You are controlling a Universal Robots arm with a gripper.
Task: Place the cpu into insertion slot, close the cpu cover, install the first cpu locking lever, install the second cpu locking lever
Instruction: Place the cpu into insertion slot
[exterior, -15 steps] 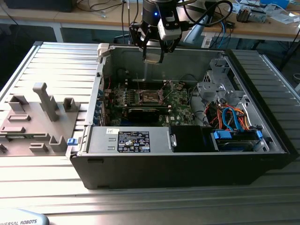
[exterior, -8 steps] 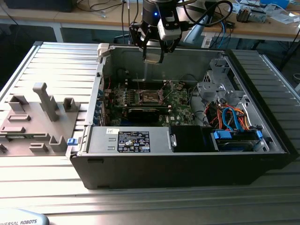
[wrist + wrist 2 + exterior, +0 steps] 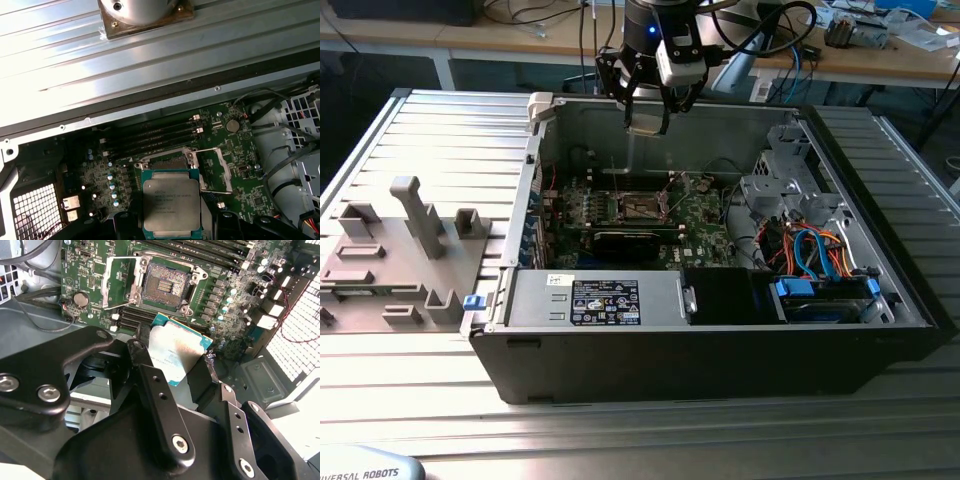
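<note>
My gripper hangs above the open computer case, near its back wall, shut on the cpu. The cpu is a thin square silvery plate on a green-blue base, clamped by its edges between the black fingers. In the first wrist view the cpu is held flat over the motherboard and covers part of the insertion slot. The insertion slot is a dark square socket with a silvery rim. Its cover frame stands swung open beside it.
A power supply fills the case's front. A drive cage with blue and orange cables sits at the exterior view's right. A grey fixture plate lies left of the case. Memory slots and a coin battery flank the socket.
</note>
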